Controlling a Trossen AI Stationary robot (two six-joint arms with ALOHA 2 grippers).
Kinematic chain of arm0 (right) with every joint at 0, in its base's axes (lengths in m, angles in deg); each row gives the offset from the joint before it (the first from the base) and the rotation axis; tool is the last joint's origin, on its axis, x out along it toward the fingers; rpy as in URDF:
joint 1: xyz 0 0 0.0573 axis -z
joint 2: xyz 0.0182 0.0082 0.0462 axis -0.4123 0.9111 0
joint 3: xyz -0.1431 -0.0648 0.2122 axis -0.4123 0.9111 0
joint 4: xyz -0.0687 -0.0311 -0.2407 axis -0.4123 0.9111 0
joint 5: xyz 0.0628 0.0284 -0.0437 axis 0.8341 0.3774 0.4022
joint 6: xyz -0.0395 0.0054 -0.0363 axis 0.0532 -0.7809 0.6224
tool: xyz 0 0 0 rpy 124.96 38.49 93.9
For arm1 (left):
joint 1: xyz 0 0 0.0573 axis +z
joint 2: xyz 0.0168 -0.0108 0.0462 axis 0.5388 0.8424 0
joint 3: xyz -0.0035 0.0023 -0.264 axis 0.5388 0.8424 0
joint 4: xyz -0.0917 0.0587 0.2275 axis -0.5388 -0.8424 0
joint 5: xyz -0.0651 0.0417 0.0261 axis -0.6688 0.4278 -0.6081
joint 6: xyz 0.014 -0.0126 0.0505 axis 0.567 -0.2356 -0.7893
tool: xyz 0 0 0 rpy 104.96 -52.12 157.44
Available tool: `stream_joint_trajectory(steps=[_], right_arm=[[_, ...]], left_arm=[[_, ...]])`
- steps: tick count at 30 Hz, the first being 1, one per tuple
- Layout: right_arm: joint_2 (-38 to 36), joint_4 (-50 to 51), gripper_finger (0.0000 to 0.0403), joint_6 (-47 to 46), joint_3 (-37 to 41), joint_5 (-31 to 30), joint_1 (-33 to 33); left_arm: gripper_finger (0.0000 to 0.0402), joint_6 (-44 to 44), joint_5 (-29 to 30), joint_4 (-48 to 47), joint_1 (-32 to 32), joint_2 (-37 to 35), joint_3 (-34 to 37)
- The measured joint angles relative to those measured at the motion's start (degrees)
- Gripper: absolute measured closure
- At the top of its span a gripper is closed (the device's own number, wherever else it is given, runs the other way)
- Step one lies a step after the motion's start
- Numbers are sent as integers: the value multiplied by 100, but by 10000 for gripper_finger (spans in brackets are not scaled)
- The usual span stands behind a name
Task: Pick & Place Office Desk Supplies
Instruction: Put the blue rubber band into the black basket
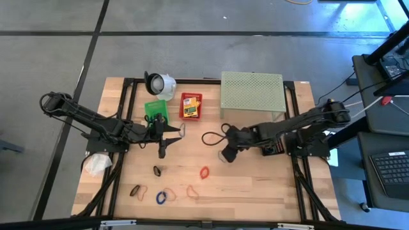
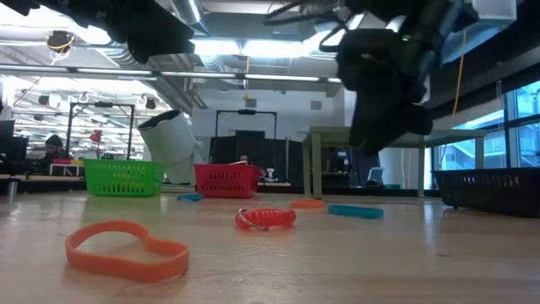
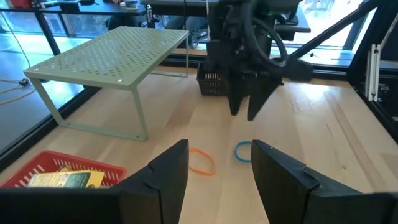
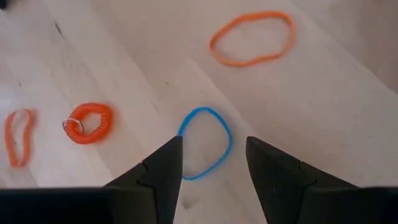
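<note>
A thin blue rubber-band loop [image 4: 205,143] lies flat on the wooden table. My right gripper [image 4: 211,168] hangs open over it, fingers slanting down, clear of the table in the low view [image 2: 375,127]. An orange loop [image 4: 252,38], a red coiled loop [image 4: 89,122] and another orange loop [image 4: 18,137] lie around it. My left gripper [image 3: 217,171] stands open and holds nothing, left of centre [image 1: 172,132], pointing toward the right arm. A yellow-and-green crayon box [image 1: 190,110] lies in a red basket [image 1: 190,97].
A pale green perforated shelf [image 1: 252,96] stands at the far right. A green basket [image 1: 156,110] and a white round object [image 1: 160,83] stand at the far left. A black loop [image 1: 211,136] lies mid-table, and several more loops [image 1: 163,197] lie near the front edge.
</note>
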Motion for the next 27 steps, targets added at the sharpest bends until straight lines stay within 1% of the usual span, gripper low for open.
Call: stream_joint_trajectory(steps=[5,7,13,16,20,24,27], right_arm=[[664,846,225,441,-920,-13,-69],[884,1176,225,439,-1237,25,-73],[1566,1418,225,545,-1830,353,-170],[1861,1617,225,592,-1993,356,-218],[2124,1632,225,629,-2035,289,-220],[2270,1747,225,809,-2035,261,-183],[2304,1843,225,937,-2037,129,-115]], left_arm=[[233,-43,-2,-4,0,0,0],[233,-43,-13,-13,0,0,0],[233,-43,-20,-50,-2,0,0],[233,-13,-24,-50,0,0,0],[233,2,-44,-72,0,0,0],[233,46,-135,-85,-2,0,0],[233,54,-136,-86,-2,0,0]])
